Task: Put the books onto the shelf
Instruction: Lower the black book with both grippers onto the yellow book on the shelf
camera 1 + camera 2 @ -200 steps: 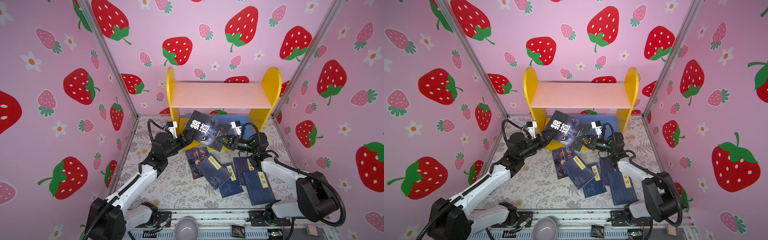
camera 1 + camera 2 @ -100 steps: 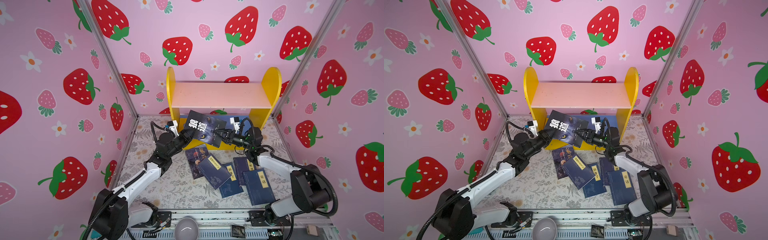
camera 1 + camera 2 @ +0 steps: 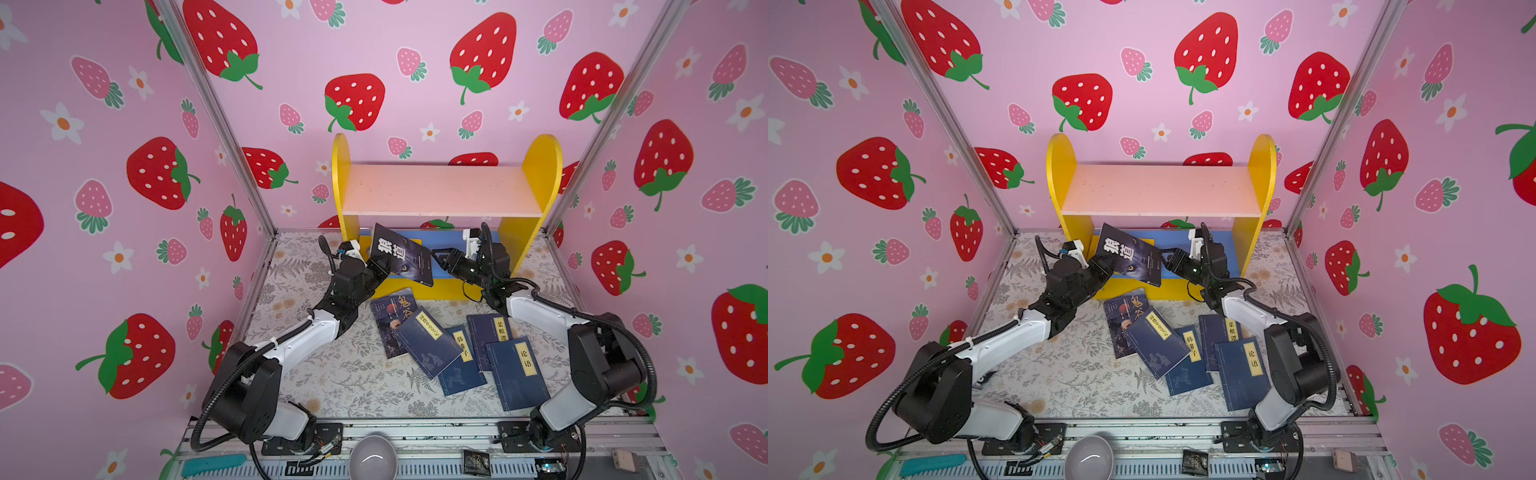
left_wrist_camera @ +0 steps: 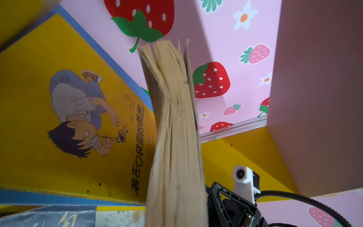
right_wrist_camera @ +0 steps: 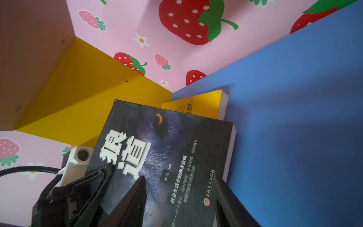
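Observation:
The black book [image 3: 401, 253] with white characters hangs tilted in front of the shelf's [image 3: 440, 189] blue lower board [image 5: 294, 118]. My left gripper [image 3: 376, 266] is shut on its lower left corner; the left wrist view shows its page edge [image 4: 174, 127]. My right gripper [image 3: 438, 257] is open, its fingers [image 5: 137, 196] apart at the book's right edge. A yellow book [image 4: 78, 118] lies on the lower board. A portrait-cover book [image 3: 390, 320] and several navy books [image 3: 428, 340] lie on the table.
The pink upper board [image 3: 1163, 189] is bare. Yellow side panels [image 3: 540, 174] flank the shelf, and strawberry-print walls enclose the table on three sides. A grey bowl [image 3: 372, 457], a teal tool [image 3: 212, 463] and a black packet [image 3: 476, 461] sit on the front rail.
My left gripper has shut on the black book and my right gripper has opened, letting go of it. The book has shifted down and back toward the lower board.

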`<state>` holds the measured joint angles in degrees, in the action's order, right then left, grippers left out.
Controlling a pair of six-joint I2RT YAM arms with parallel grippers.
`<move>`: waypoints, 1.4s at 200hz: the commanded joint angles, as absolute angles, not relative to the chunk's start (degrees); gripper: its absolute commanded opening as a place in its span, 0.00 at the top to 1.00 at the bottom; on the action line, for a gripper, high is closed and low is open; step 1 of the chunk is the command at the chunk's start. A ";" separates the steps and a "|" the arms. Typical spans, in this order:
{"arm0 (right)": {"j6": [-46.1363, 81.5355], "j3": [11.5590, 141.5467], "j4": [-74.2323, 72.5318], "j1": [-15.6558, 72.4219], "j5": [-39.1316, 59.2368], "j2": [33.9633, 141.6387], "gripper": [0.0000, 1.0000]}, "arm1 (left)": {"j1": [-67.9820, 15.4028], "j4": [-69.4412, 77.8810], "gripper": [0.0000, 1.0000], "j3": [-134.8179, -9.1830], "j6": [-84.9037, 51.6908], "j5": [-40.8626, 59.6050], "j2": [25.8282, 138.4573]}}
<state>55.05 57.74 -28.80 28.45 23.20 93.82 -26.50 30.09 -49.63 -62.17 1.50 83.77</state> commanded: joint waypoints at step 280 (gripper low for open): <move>53.20 63.95 -29.77 34.49 21.09 105.83 0.46 | -26.97 29.80 1.00 -62.86 -50.21 -13.92 90.64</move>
<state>51.46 63.59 -29.89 32.58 19.97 103.46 -27.73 24.16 -60.45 -52.42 -8.45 89.80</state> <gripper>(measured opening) 0.540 0.165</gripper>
